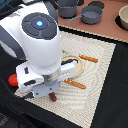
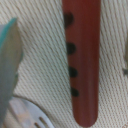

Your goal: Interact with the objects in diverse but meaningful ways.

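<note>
The dark brown sausage (image 2: 82, 60), marked with a row of dark spots, lies on the woven mat and fills the wrist view. In the exterior view only the sausage's end (image 1: 52, 97) pokes out under the arm. My gripper (image 1: 50, 90) hangs low right over it. One teal finger (image 2: 9, 60) stands well off to one side of the sausage, and a sliver of the other shows at the opposite edge. The gripper (image 2: 67, 60) is open and holds nothing. The red tomato (image 1: 11, 79) sits off the mat at the exterior view's left. The banana and bread are out of view.
A tan plate (image 1: 76, 65) lies on the beige mat (image 1: 102, 65), half hidden by the arm, with an orange-handled utensil (image 1: 89, 58) behind it and another (image 1: 75, 84) in front. A pale slotted metal piece (image 2: 27, 114) lies close to the sausage. Grey pots (image 1: 91, 14) stand at the back.
</note>
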You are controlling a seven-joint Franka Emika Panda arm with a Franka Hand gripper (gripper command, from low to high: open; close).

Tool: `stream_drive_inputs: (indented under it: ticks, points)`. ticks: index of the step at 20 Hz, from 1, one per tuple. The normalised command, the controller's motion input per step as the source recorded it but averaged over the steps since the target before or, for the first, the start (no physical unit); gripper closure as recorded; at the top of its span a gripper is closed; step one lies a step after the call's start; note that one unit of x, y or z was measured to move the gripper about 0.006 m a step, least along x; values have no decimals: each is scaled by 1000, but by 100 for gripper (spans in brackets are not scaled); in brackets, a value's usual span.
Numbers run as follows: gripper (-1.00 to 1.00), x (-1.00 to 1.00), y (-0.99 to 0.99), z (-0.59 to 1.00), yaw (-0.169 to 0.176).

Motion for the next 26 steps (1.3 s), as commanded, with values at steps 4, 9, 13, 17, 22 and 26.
stream_drive_inputs:
  ticks: [4,9,13,17,22,26]
  points:
    - [-100,-93,-27,1000,1]
    - [-100,-355,254,476,37]
    - [-100,-750,359,241,38]
    - [-100,-997,361,82,56]
    - [-100,-1000,214,-10,60]
    - [-100,-1000,206,-119,63]
